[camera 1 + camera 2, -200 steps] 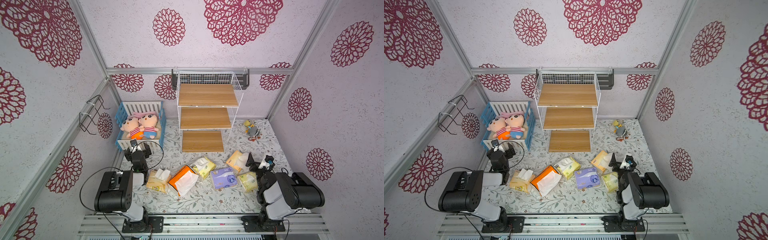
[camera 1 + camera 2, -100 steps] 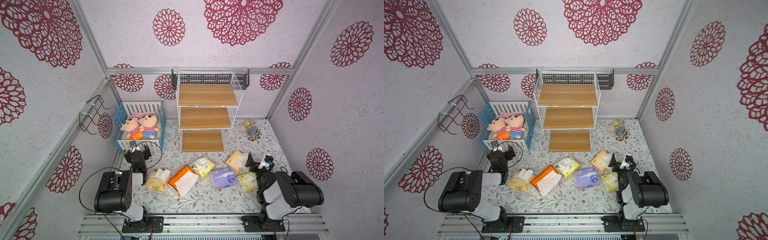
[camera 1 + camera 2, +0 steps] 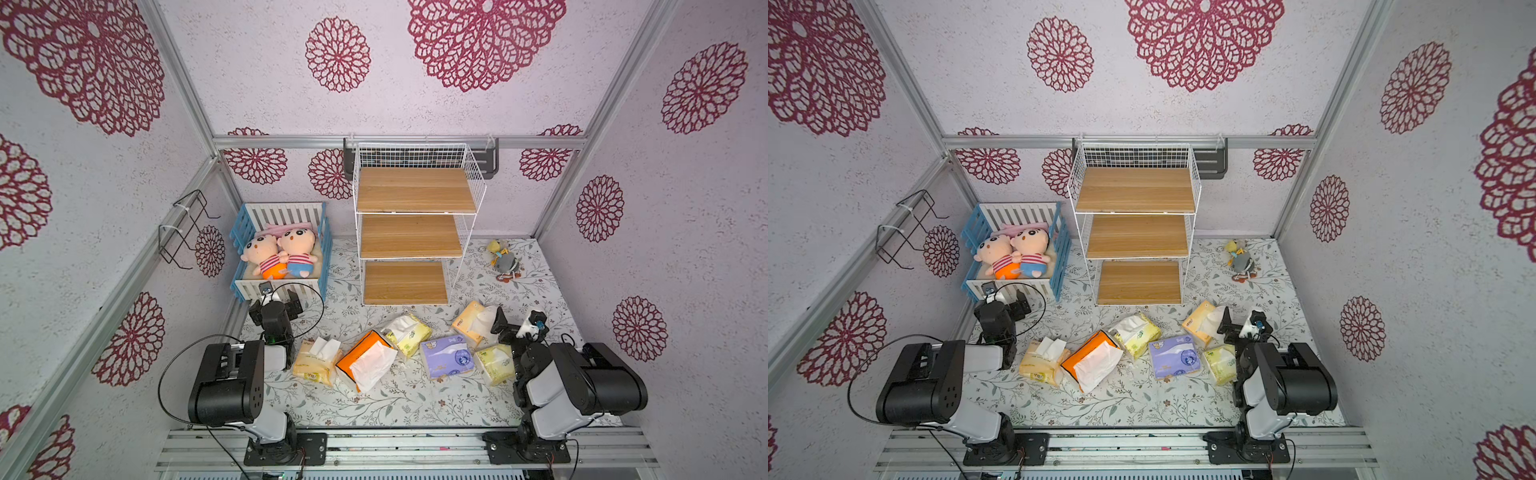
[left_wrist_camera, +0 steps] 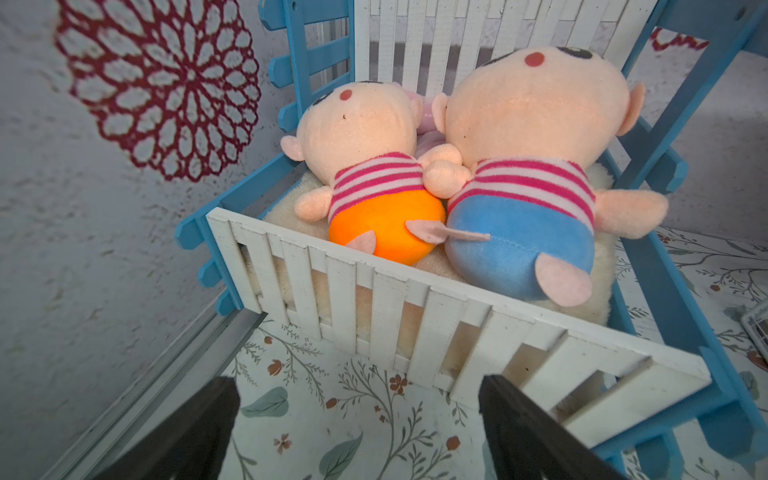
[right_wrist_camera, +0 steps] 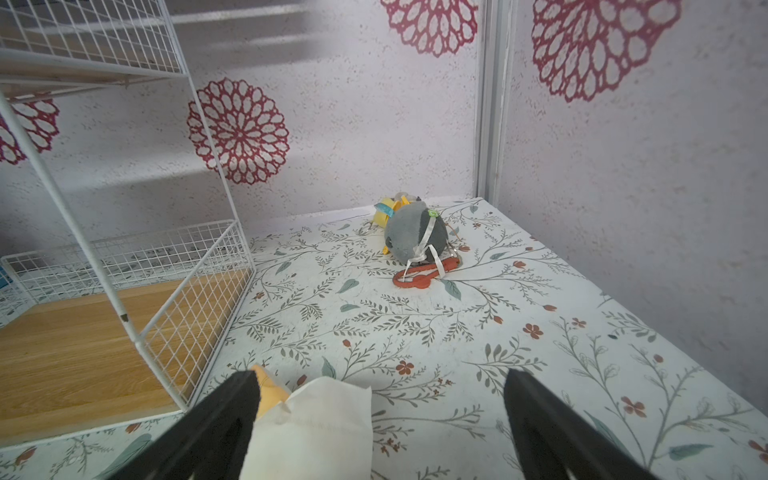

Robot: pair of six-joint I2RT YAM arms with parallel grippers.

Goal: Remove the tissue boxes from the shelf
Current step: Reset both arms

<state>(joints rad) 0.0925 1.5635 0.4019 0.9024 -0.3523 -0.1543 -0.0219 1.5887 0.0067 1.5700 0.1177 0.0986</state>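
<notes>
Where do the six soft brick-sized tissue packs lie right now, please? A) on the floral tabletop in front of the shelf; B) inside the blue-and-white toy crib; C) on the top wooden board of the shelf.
A: the three wooden boards of the tall white wire-grid shelf are bare, and the soft tissue packs lie on the floral tabletop in front of it.
</notes>
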